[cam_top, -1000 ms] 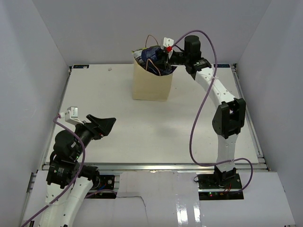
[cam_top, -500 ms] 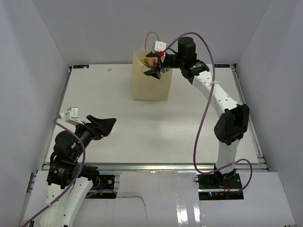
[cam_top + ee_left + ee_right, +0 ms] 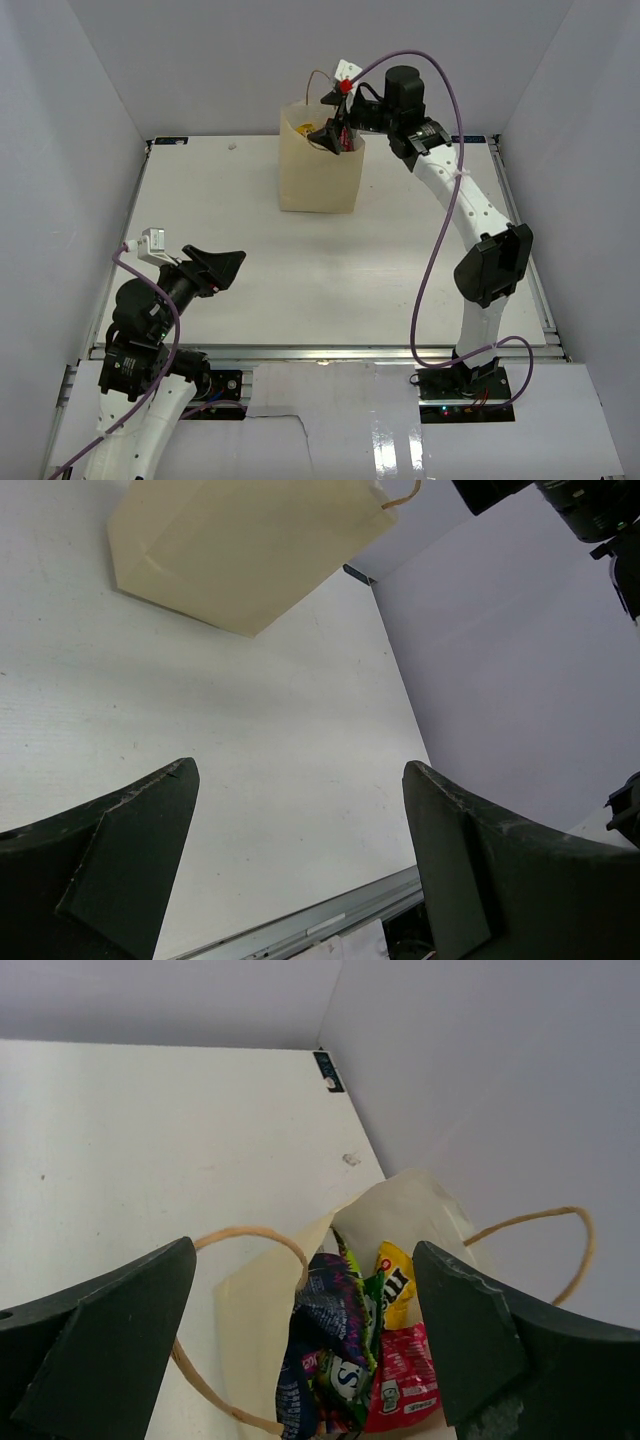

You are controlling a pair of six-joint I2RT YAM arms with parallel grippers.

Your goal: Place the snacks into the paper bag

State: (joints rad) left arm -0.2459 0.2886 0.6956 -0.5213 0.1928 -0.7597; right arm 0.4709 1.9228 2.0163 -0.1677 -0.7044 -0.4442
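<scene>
The paper bag (image 3: 320,175) stands upright near the far edge of the table (image 3: 300,290), about midway across, with white walls closing the table in at the back and on both sides. A wide stretch of table surface lies between the bag and the left claw (image 3: 215,265), which hangs high over the near left corner with its jaws spread apart and nothing between them. The right claw (image 3: 335,135) sits just above the bag's mouth, jaws apart and holding nothing. The right wrist view looks down into the bag, whose two loop handles (image 3: 240,1250) arch to either side. The snacks (image 3: 350,1360) are inside it, at least four wrappers: dark blue-purple, green, yellow and red. A second ago the right claw was lower, in the bag's mouth, with a blue packet; it has since lifted and opened. The left arm has not moved.
</scene>
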